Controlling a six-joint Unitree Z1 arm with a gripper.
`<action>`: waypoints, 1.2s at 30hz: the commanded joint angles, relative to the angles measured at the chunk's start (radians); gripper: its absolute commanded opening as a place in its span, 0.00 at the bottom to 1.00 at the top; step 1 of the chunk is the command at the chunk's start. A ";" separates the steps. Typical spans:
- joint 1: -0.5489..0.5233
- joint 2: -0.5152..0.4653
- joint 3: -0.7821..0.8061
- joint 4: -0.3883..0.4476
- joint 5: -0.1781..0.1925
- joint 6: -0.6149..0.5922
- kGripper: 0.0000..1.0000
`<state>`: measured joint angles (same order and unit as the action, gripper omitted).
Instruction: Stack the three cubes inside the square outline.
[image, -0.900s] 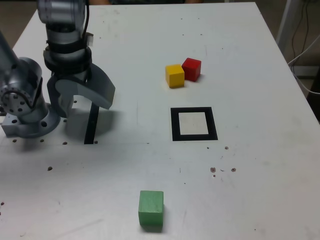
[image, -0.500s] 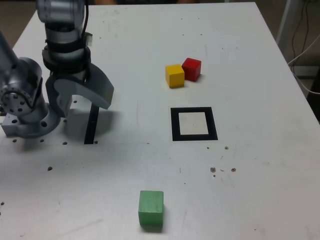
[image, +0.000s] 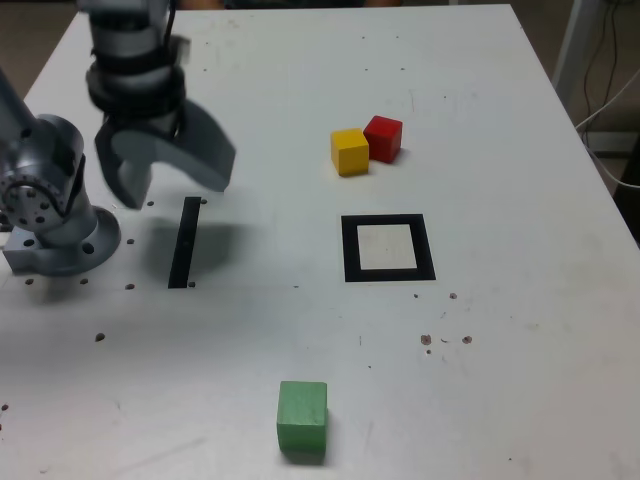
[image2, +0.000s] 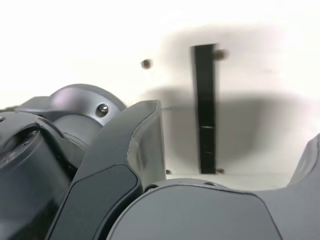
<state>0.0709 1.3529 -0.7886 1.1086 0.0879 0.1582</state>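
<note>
Above the thin black strip (image: 185, 243), near the exterior view's left, hangs the gripper (image: 182, 172), its jaws spread wide with nothing between them. The wrist view shows the strip and bare tabletop (image2: 245, 145) beyond the parted fingers. All three cubes lie well apart from the gripper, toward the exterior view's right. The yellow cube (image: 350, 152) and the red cube (image: 384, 139) sit close together on the table, the red one just to the right of the yellow in that view and slightly farther back. The green cube (image: 302, 416) rests alone near the exterior view's bottom edge, lower in that view than the gripper. Between the yellow-and-red pair and the green cube, and over to the right, lies the square outline (image: 388, 275), its pale centre bare of any cube.
</note>
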 joint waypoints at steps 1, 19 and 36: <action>-0.002 0.027 -0.077 0.048 0.013 0.028 0.97; 0.114 0.326 -0.596 0.182 0.105 0.460 0.94; 0.247 0.680 -0.934 0.228 0.178 0.715 0.92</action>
<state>0.3123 2.0076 -1.6963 1.3283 0.2653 0.8663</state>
